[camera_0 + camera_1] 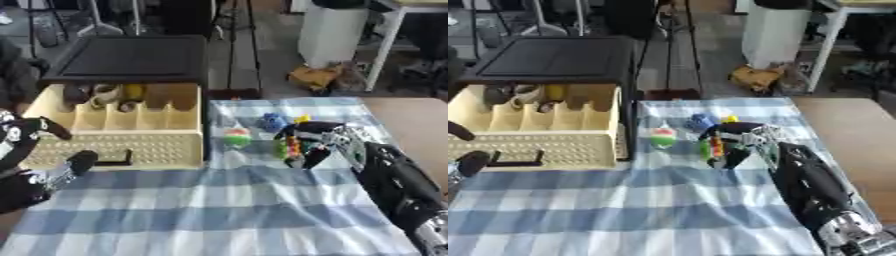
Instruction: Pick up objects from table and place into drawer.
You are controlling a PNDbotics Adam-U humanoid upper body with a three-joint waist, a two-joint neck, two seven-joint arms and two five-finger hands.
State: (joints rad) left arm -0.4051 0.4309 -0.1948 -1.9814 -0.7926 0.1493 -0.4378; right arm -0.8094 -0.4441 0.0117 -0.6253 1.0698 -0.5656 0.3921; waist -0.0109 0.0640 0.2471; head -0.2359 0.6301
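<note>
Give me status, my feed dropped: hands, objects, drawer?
Right hand fingers curled on multicoloured object. Left hand at open drawer, holding nothing. Green-white-red ball and blue object on checkered cloth. Path unobstructed.

The right arm enters from the lower right corner and runs up toward the centre of the frame, black with a silver joint near the bottom edge. Its robot hand sits just right of centre, fingers curled downward. The left robot hand shows at the left edge, mid-height, dark fingers raised and spread, resting apart from each other.
</note>
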